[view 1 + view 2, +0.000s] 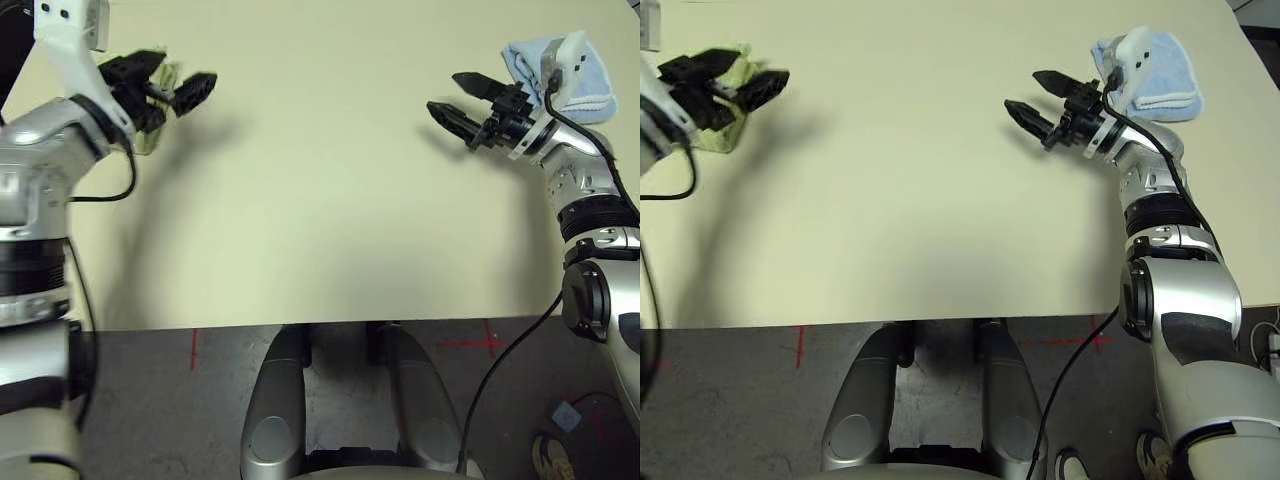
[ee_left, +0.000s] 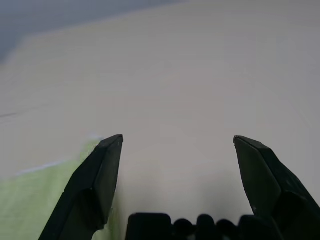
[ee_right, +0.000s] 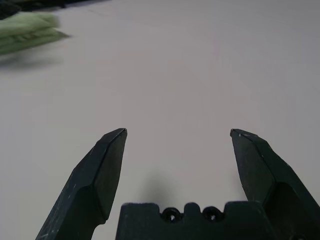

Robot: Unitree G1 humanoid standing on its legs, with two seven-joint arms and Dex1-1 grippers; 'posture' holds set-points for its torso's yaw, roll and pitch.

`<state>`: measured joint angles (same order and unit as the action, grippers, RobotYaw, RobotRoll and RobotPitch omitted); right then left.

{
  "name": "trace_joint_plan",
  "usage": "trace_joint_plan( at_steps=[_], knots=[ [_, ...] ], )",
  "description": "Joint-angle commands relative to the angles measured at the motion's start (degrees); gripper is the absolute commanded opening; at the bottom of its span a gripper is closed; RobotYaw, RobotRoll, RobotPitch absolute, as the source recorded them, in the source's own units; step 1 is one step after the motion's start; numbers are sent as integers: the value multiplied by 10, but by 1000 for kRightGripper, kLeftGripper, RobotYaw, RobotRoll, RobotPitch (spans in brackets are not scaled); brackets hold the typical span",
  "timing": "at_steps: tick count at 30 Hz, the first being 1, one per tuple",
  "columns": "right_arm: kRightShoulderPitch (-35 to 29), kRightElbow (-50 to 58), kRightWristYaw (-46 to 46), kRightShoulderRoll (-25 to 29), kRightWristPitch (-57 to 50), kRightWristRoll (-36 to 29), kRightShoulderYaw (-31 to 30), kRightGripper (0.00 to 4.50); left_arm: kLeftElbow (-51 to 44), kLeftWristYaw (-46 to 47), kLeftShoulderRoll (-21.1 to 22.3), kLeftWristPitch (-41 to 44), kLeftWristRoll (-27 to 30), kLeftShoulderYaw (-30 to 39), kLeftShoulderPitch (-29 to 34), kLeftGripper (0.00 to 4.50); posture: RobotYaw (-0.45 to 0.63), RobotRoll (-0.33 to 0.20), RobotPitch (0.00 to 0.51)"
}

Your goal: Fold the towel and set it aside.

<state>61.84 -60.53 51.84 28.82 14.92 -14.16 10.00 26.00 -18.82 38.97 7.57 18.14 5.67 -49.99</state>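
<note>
Both grippers hover over the desk (image 1: 320,200) with fingers spread and nothing between them. Folded, the towel (image 1: 728,130) lies at the desk's far left beneath the left gripper (image 1: 170,85); a blue cloth (image 1: 1160,75) sits behind the right gripper (image 1: 458,100).

Left gripper (image 1: 170,88) open over towel (image 1: 160,120); right gripper (image 1: 462,102) open, beside blue cloth (image 1: 590,75).

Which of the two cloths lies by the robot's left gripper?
The light green terry towel, beside the left gripper; the folded light blue cloth sits opposite.
</note>
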Motion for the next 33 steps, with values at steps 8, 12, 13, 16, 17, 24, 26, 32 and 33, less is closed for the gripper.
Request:
trace_joint_plan(
  at_steps=[8,12,13,16,17,24,26,32,33],
  knots=[
    [-1,-22,-332,-50,70,55,29,4500,216,126,-78,-191,-87,52,-49,4487,6,0,312],
    [5,-36,-399,-64,94,67,29,4500,300,143,-67,-233,-108,57,-89,4487,12,0,310],
    [6,-39,-403,-65,95,67,29,4500,311,134,-64,-236,-108,59,-97,4487,10,0,304],
    [10,-46,-388,-57,84,57,35,4500,329,108,-50,-237,-112,59,-113,4487,-11,0,301],
    [11,-47,-382,-52,81,54,37,4500,329,97,-48,-235,-112,58,-116,4487,-23,0,291],
    [23,-62,-327,-21,65,44,45,4500,346,10,-16,-209,-103,64,-118,4487,-47,0,304],
    [22,-63,-314,-12,63,45,47,4500,343,-5,-9,-198,-98,71,-110,4487,-53,0,292],
    [25,-65,-300,-9,54,43,52,4500,335,9,0,-195,-100,89,-97,4487,-63,0,301],
    [26,-66,-299,-9,54,43,53,4500,334,16,-2,-198,-99,92,-96,4487,-63,0,308]
  ],
)
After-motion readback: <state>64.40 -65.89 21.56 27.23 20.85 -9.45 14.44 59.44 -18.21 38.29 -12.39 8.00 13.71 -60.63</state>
